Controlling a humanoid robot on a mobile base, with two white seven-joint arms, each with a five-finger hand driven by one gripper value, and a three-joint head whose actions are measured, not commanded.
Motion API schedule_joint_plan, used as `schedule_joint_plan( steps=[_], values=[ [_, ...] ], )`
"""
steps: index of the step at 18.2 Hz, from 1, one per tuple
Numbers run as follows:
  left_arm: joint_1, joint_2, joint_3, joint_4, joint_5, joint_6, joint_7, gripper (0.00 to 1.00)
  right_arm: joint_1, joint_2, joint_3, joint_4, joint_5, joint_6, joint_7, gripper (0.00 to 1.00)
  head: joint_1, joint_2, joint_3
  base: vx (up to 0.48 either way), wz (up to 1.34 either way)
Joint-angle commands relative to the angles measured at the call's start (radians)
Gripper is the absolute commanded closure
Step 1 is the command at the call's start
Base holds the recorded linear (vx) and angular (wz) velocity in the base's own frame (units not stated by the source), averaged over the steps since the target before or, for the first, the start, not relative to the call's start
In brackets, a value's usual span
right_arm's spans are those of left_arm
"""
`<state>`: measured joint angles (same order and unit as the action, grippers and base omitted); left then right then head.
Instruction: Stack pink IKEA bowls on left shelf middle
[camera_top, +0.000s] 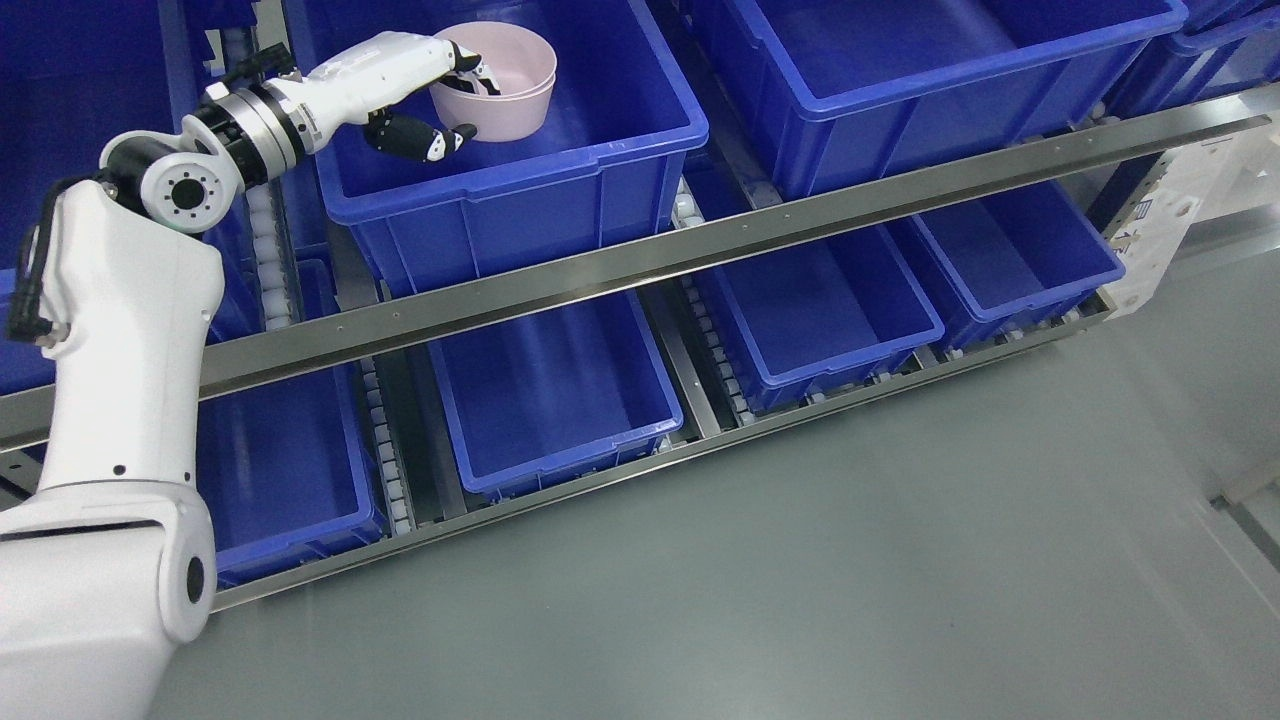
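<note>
the left hand (420, 85) covers the near-left rim of the pink bowls (500, 85); how many are stacked cannot be told. the upper bins (960, 80) are cut off by the top edge.

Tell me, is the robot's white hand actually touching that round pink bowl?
Touching. In the head view, the left hand has fingers hooked over the pink bowl rim and its thumb against the outside wall.

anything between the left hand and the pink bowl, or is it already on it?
Nothing between them in the head view: the left hand grips the pink bowl at its near rim, fingers inside, thumb under the outer wall, above the blue bin.
</note>
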<state>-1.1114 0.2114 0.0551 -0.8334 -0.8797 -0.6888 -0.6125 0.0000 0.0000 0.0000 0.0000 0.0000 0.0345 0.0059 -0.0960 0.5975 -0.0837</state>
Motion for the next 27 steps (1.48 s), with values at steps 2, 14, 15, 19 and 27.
schedule_joint_plan(
  steps=[2, 14, 15, 19, 27],
  values=[
    [-0.042, 0.02, -0.047, 0.088, 0.002, 0.005, 0.039, 0.61, 0.029, -0.017, -0.012, -0.034, 0.0, 0.001, 0.0, 0.0, 0.0, 0.0, 0.0, 0.0, 0.0],
    [-0.078, -0.194, 0.049, -0.054, 0.228, 0.124, 0.057, 0.39, 0.029, -0.017, -0.012, -0.034, 0.0, 0.001, 0.0, 0.0, 0.0, 0.0, 0.0, 0.0, 0.0],
    [-0.076, -0.194, 0.039, -0.065, 0.252, 0.124, 0.092, 0.39, 0.029, -0.017, -0.011, -0.034, 0.0, 0.001, 0.0, 0.0, 0.0, 0.0, 0.0, 0.0, 0.0],
    [-0.065, -0.194, -0.159, -0.093, 0.535, 0.161, 0.279, 0.37, 0.029, -0.017, -0.012, -0.034, 0.0, 0.001, 0.0, 0.0, 0.0, 0.0, 0.0, 0.0, 0.0],
    [0.187, -0.194, -0.523, -0.491, 0.91, 0.463, 0.487, 0.0, 0.029, -0.017, -0.011, -0.034, 0.0, 0.001, 0.0, 0.0, 0.0, 0.0, 0.0, 0.0, 0.0]
  ],
)
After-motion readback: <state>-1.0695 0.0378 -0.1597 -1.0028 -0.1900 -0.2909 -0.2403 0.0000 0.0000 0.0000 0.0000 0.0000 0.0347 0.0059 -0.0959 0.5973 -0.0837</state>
